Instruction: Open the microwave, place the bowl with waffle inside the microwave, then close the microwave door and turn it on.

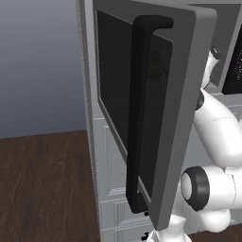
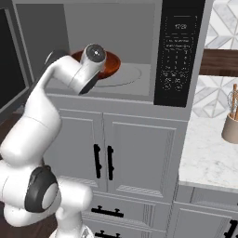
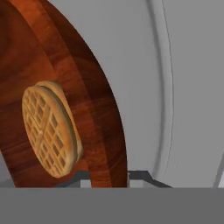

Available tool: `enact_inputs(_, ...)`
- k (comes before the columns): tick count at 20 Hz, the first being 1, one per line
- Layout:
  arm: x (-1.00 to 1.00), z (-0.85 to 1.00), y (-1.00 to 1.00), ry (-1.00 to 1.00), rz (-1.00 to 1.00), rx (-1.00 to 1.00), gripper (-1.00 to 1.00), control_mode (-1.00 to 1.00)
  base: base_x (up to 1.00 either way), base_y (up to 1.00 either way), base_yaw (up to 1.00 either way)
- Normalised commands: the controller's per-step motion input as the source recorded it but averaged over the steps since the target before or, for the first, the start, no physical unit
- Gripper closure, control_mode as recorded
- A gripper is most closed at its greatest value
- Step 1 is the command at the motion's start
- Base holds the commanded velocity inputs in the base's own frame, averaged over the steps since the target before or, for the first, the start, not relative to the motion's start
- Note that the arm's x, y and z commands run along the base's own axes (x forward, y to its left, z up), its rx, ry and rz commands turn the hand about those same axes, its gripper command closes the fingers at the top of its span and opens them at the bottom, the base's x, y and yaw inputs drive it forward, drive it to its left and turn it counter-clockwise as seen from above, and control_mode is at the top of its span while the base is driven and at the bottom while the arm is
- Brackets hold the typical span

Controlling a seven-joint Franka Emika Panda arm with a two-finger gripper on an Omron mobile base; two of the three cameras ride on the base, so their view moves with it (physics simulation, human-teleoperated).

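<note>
1. I have the microwave door (image 1: pixel 156 108) swung wide open; in the left base view it stands edge-on in front of me, with its long black handle (image 1: pixel 139 113) facing the camera.
2. In the right base view the arm reaches into the microwave (image 2: pixel 116 51), and the bowl with waffle (image 2: pixel 109 65) sits low over the round glass plate (image 2: pixel 130 74) on the floor of the cavity, towards its left side.
3. The hand view shows the bowl's wooden rim (image 3: pixel 92 109) running between the two fingertips of the end effector (image 3: pixel 109 177), with the waffle (image 3: pixel 50 129) lying inside. I judge the end effector to be closed narrowly on that rim, holding the bowl.
4. I cannot tell whether the bowl rests fully on the plate or hangs just above it. Letting go too early could drop it and tip the waffle out.
5. Pulling back with the fingers not spread enough could drag the bowl towards the opening.
6. The elbow passes near the left wall and the open door, so a wide swing on the way out could knock the door.
7. The control panel (image 2: pixel 179 51) is untouched, and letting go and pulling out come before door closing.
</note>
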Motion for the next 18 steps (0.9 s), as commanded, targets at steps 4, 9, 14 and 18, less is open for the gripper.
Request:
enact_inputs(4,0.51,-0.09,0.00,0.05,0.05,0.00,-1.00,-1.00,0.00,0.00,0.00)
enact_inputs(9,0.34,-0.11,0.00,0.01,0.07,0.02,-1.00,-1.00,0.00,0.00,0.00)
enact_inputs(14,-0.71,0.03,-0.18,-0.19,0.08,0.02,-1.00,-1.00,0.00,0.00,0.00)
enact_inputs(18,-1.00,0.10,-0.23,-0.40,0.01,0.00,-1.00,-1.00,0.00,0.00,0.00)
